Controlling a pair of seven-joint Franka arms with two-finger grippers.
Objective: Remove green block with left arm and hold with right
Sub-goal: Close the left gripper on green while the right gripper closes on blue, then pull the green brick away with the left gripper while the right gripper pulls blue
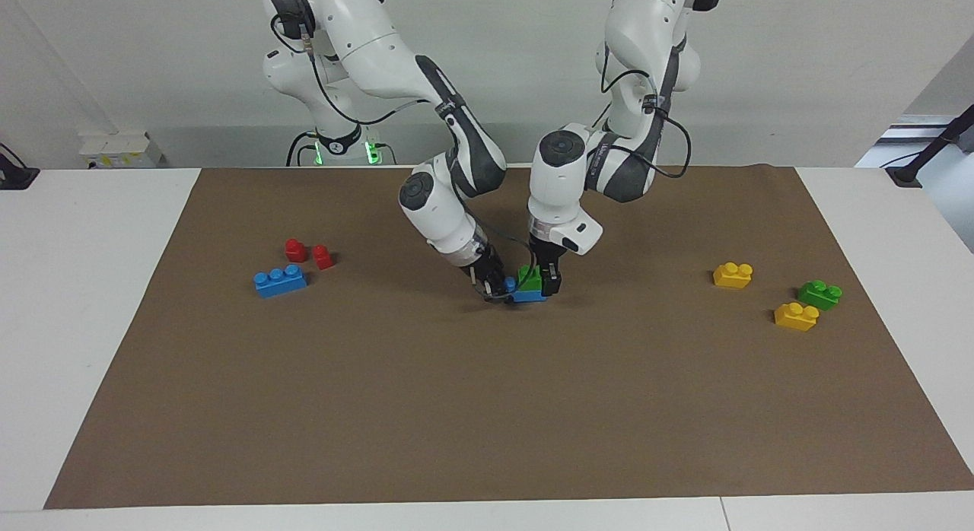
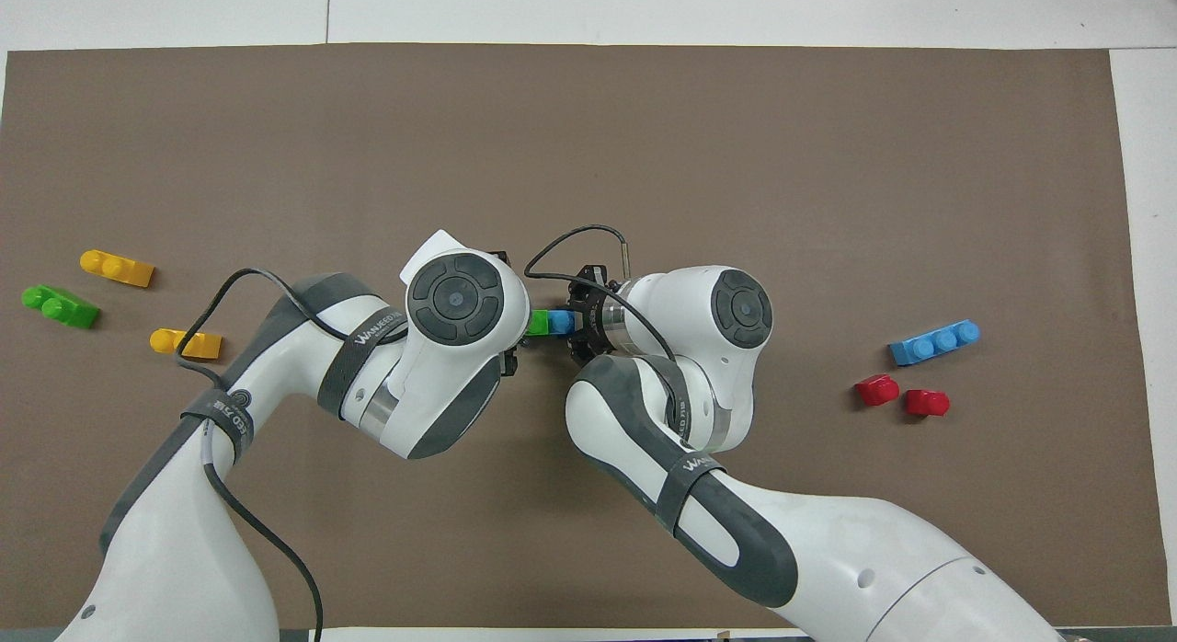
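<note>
The green block (image 1: 530, 275) sits studded on top of a blue brick (image 1: 528, 294) in the middle of the brown mat; both also show in the overhead view, the green block (image 2: 539, 322) beside the blue brick's bare end (image 2: 561, 322). My left gripper (image 1: 539, 281) comes down from above and is closing on the green block, one black finger showing at the block's side. My right gripper (image 1: 498, 289) comes in slanted from the right arm's end and is shut on the blue brick's end. The stack is at mat level or just above it.
A twin green block (image 1: 819, 294) and two yellow bricks (image 1: 733, 275) (image 1: 796, 316) lie toward the left arm's end. A blue three-stud brick (image 1: 280, 280) and two red pieces (image 1: 295, 249) (image 1: 323, 257) lie toward the right arm's end.
</note>
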